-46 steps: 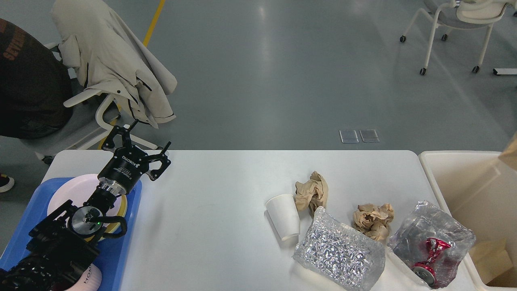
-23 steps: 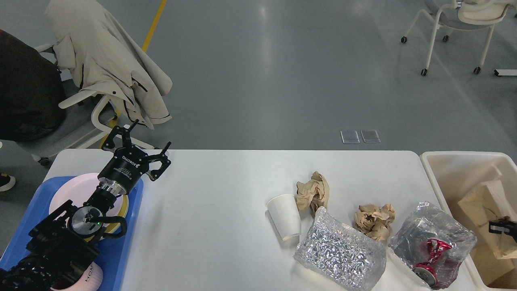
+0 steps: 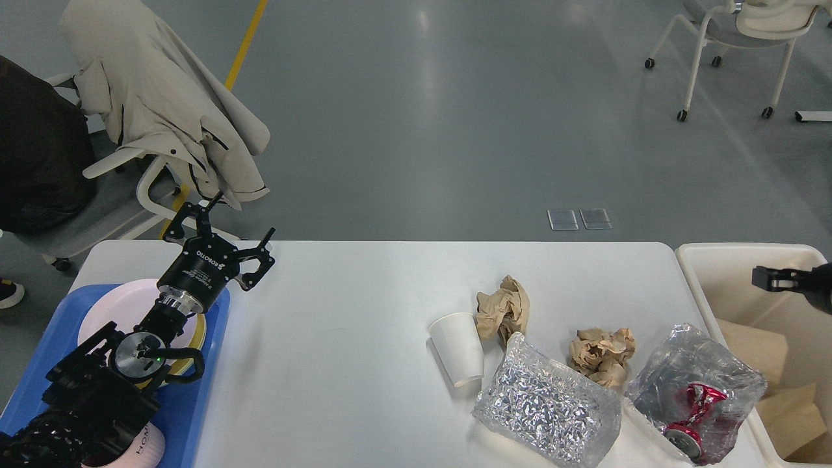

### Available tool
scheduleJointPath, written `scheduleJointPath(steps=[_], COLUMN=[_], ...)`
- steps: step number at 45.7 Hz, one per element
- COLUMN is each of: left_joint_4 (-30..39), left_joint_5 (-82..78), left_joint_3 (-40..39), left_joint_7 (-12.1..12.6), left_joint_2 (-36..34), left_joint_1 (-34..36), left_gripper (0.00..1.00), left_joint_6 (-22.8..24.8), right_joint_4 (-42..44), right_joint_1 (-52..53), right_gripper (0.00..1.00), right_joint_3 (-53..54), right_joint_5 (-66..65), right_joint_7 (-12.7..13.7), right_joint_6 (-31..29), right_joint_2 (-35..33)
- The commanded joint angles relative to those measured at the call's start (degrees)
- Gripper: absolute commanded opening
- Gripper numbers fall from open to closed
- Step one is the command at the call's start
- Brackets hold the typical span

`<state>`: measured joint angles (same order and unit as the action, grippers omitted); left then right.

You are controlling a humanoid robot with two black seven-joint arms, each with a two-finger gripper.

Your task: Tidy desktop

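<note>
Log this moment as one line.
left gripper open, empty, above tray | right gripper over bin | cup, wrappers on desktop

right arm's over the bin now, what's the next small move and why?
Probably swing the right gripper left to the crumpled paper. It sits above the bin, seemingly holding nothing, and that wad lies loose on the desktop, near the bin.

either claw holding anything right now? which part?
Left claw is open and empty above the desktop. Right claw, over the cream bin, is barely in view; cannot tell.
</note>
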<state>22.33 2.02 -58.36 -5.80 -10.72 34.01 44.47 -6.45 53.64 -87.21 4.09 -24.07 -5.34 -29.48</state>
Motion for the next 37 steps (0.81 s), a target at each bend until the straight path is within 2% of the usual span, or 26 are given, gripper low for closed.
scheduleJointPath(steps=[1,5,8,11,14,19,24,28,30,37], left_joint_4=[-0.01,-0.01,-0.01,-0.01,-0.01,0.08,-0.01,-0.01,-0.01,-0.01], left_joint_5=[0.0,0.0,0.0,0.0,0.0,0.0,0.0,0.0,0.0,0.0], left_joint_3=[0.0,0.0,0.0,0.0,0.0,0.0,0.0,0.0,0.0,0.0], left_joint_7=[0.09,0.09,0.09,0.09,0.09,0.09,0.09,0.09,0.09,0.09], left_joint_2=[0.0,0.0,0.0,0.0,0.0,0.0,0.0,0.0,0.0,0.0], left_joint_1=[0.0,0.0,0.0,0.0,0.0,0.0,0.0,0.0,0.0,0.0], left_gripper=[1.0,1.0,1.0,1.0,1.0,1.0,1.0,1.0,1.0,1.0], left_joint_6=[0.0,0.0,0.0,0.0,0.0,0.0,0.0,0.0,0.0,0.0], right_joint_4=[-6.36,-15.93,-25.94,-37.89,-49.24,-64.79,-79.92,-86.61,-88.28,-89.08], right_joint_1=[18.48,34.13,46.25,58.38,69.46,82.92,93.82,100.77,101.84,100.09], right_gripper=[1.0,1.0,1.0,1.0,1.0,1.0,1.0,1.0,1.0,1.0], right_joint_3=[-1.47,-1.47,-1.55,-1.47,-1.03,0.99,3.19,4.24,4.51,2.93], right_joint_5=[-2.07,-4.61,-7.69,-11.11,-15.24,-27.53,-39.67,-40.04,-39.87,-33.98], right_joint_7=[-2.38,-2.47,-2.47,-2.38,-1.94,-1.85,-1.94,-2.03,-2.12,-1.59], right_joint_6=[-9.76,-18.2,-22.42,-25.15,-25.25,-26.91,-35.42,-44.74,-47.39,-45.82], right_joint_2=[-0.67,1.09,4.07,7.94,10.66,12.34,10.15,6.72,5.84,3.56])
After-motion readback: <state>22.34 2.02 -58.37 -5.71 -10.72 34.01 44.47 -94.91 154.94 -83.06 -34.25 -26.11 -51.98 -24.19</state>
